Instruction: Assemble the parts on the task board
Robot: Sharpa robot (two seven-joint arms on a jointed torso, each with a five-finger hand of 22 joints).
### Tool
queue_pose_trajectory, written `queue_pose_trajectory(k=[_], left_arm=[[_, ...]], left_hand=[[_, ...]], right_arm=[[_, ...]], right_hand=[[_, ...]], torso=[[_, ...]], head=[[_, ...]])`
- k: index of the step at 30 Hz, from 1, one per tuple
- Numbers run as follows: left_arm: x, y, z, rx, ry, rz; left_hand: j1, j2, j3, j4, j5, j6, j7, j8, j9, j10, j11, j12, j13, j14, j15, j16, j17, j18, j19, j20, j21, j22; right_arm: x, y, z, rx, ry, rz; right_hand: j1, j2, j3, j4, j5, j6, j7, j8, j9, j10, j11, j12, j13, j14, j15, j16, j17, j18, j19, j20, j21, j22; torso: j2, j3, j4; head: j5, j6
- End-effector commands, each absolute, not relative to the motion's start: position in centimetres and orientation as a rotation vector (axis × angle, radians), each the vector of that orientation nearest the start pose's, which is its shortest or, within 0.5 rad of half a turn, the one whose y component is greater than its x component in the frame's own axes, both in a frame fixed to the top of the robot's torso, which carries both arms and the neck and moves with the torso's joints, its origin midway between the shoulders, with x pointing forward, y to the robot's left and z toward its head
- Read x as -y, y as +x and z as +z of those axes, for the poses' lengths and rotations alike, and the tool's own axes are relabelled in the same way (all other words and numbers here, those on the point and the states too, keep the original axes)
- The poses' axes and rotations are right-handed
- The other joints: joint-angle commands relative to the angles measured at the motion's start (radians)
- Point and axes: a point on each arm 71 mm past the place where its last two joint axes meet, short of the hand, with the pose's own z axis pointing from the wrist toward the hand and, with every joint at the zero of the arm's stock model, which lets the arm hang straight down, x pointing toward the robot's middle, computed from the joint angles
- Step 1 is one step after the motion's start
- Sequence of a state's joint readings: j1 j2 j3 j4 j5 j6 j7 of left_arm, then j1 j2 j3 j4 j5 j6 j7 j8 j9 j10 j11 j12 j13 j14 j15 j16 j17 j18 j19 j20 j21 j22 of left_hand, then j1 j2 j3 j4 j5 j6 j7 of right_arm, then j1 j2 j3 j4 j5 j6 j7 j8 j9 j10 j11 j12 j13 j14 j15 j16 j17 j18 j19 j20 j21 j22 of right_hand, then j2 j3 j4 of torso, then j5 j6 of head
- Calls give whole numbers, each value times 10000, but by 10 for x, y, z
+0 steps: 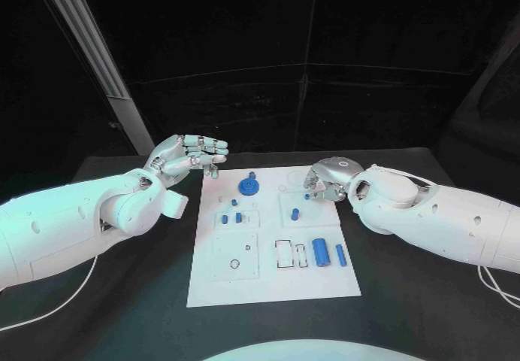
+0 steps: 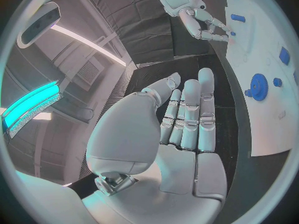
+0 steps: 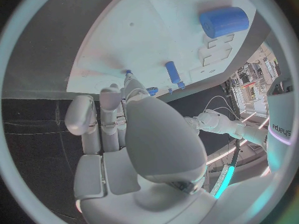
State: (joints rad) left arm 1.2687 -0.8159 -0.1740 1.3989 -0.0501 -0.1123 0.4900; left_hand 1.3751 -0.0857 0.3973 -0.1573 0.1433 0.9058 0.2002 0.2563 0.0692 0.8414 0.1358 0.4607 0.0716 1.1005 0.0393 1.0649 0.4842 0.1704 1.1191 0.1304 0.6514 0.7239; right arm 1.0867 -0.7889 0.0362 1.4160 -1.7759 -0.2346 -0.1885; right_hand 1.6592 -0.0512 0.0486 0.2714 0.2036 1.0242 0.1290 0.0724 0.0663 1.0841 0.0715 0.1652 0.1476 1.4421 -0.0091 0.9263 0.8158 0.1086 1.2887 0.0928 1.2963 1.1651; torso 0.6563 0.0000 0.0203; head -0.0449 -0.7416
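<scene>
Over the far left corner of the task board (image 1: pixel 271 289) my left hand (image 1: pixel 191 156) is raised off the black table (image 1: pixel 412 316), fingers straight, side by side and a little parted, with nothing in them; my left wrist view shows the palm bare. Just beyond that hand's fingertips, on the board, stands the blue gear part (image 1: pixel 250 185), and I see board between the two. My right hand (image 1: pixel 328 180) is low over the board's far right corner, fingers curled downward with their tips at the surface. My right wrist view shows a small blue peg (image 3: pixel 128 73) at one fingertip, but I cannot tell whether I am pinching it or only touching it. Between my two hands the far strip of the board lies open. Nearer to me the board carries a short blue pin (image 1: pixel 294 214), a pair of small blue pieces (image 1: pixel 231 219) on the left, and a thick blue cylinder (image 1: pixel 320 252) beside a thin blue rod (image 1: pixel 340 256) near the right edge. Black table runs along the board's long sides and near edge. Dark curtains hang behind the table, and a pale metal post (image 1: pixel 103 75) rises at the far left.
</scene>
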Motion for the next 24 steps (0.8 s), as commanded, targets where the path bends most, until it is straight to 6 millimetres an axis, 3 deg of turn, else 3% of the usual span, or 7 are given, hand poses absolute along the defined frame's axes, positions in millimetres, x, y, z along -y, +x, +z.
queue_pose_trajectory(k=[1,24], left_arm=[[-224,502,-189,-14290,-10005,-16649],[-223,500,-190,-14166,-10444,-16814]], left_hand=[[-18,83,3,-46,36,24,32,44,-1,97,6,59,1,-86,-2,-51,-22,133,-102,5,-29,-15],[-170,131,-47,35,51,-6,49,59,-12,69,22,102,-13,-87,27,-42,-78,123,-126,31,-48,-33]], right_arm=[[203,493,-225,-17082,-3860,3731],[192,490,-234,-17697,-4214,4133]], right_hand=[[57,-71,113,-9,-34,-13,26,-48,18,39,19,-43,-70,72,-13,12,30,-118,51,21,-35,29],[71,-166,1471,-271,-359,493,-4,-2,47,702,-51,-175,-753,243,-67,508,563,-244,450,-12,402,630]], torso=[[5,5,-12],[2,13,-24]], head=[[26,-20],[39,-94]])
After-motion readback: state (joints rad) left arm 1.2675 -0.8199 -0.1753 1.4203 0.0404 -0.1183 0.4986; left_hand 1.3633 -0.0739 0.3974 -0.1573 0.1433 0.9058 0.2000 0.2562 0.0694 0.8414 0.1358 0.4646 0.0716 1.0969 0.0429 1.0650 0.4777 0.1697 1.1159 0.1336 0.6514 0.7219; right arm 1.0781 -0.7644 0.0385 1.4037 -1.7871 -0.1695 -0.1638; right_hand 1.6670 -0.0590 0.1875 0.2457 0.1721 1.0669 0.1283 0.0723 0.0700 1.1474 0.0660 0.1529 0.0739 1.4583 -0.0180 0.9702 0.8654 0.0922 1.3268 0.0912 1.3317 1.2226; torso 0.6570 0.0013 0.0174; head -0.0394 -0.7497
